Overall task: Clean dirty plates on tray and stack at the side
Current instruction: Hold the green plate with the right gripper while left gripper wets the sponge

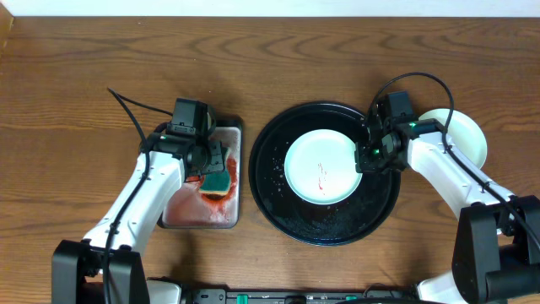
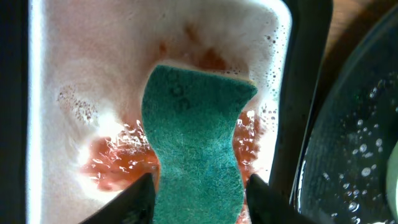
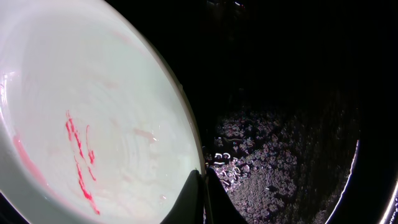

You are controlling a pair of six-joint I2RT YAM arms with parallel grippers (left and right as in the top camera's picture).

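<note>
A pale mint-blue plate (image 1: 322,165) with red sauce smears lies in the large black tray (image 1: 278,203). My right gripper (image 1: 368,157) is shut on its right rim; in the right wrist view (image 3: 204,186) the fingers pinch the plate's (image 3: 93,112) edge over the wet tray (image 3: 286,124). A pale plate (image 1: 469,139) lies on the table to the right of the tray, partly hidden by my right arm. My left gripper (image 1: 216,173) is partly open around a green sponge (image 2: 196,143) over the reddish, soapy sponge tray (image 2: 81,81).
The white-lined sponge tray (image 1: 181,211) stands left of the black tray, holding reddish water. The black tray's rim (image 2: 348,124) lies close to the sponge tray's right side. Both arms' cables run above the table.
</note>
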